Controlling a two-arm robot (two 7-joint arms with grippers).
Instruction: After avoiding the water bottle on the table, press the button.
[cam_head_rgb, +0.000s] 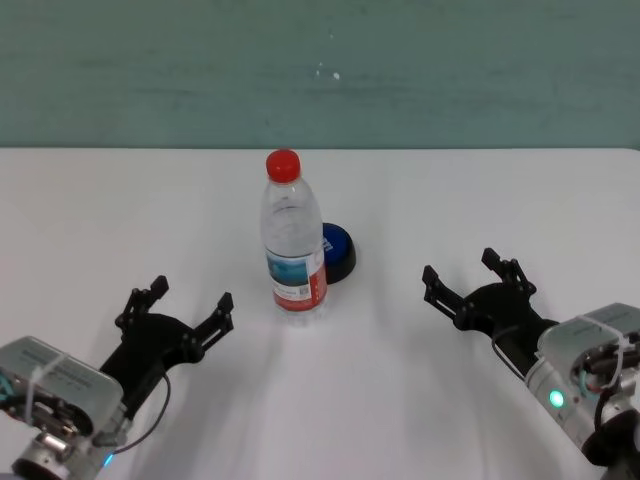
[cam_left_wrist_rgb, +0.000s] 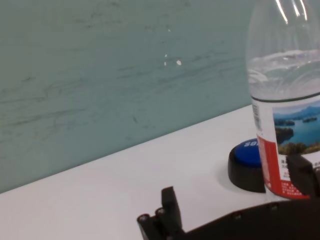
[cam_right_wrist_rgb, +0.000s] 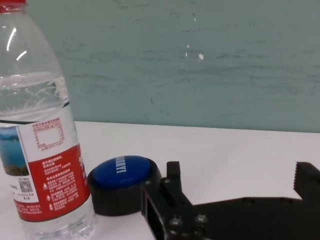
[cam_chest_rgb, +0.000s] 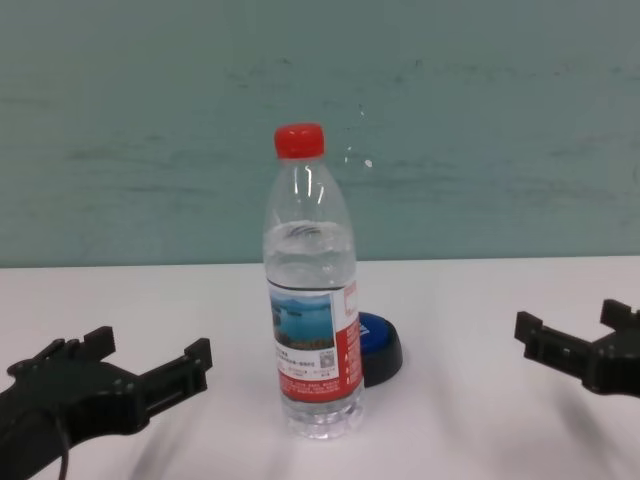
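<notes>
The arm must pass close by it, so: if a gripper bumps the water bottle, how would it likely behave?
The water bottle stands tall on a narrow base, so it probably tips easily. It looks mostly full, likely heavy enough to resist light brushes. Once toppled, its round body may roll.

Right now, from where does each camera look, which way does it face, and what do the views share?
Head: high, looking forward and down on the table, bottle, button; left gripper and right gripper show, both open.
Chest: low, level, facing the wall; bottle hides part of the button; both grippers show.
Left wrist: near the table, towards bottle and button; its own fingers show.
Right wrist: same, from the other side; its own fingers show.
All share the bottle and button.
</notes>
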